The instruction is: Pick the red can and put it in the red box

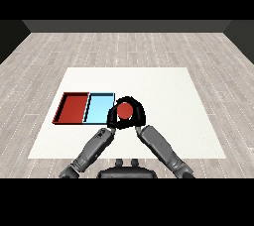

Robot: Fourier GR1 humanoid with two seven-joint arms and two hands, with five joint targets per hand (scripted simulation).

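At the nine o'clock side of the white table (163, 96) lies the red tray (72, 108), its long axis running toward twelve o'clock, and touching its three o'clock edge lies the light blue tray (97, 109). Just past the blue tray's three o'clock rim, the left hand (113, 116) and the right hand (139, 115) meet around the red can (124, 111). Only the can's round red face shows toward the view, so it seems to stand upright, with its long axis hidden from sight. Black fingers arch over it from twelve o'clock, with the left hand at its nine o'clock and the right hand curled round it from three o'clock. Whether the left hand's fingers actually hold the can cannot be told.
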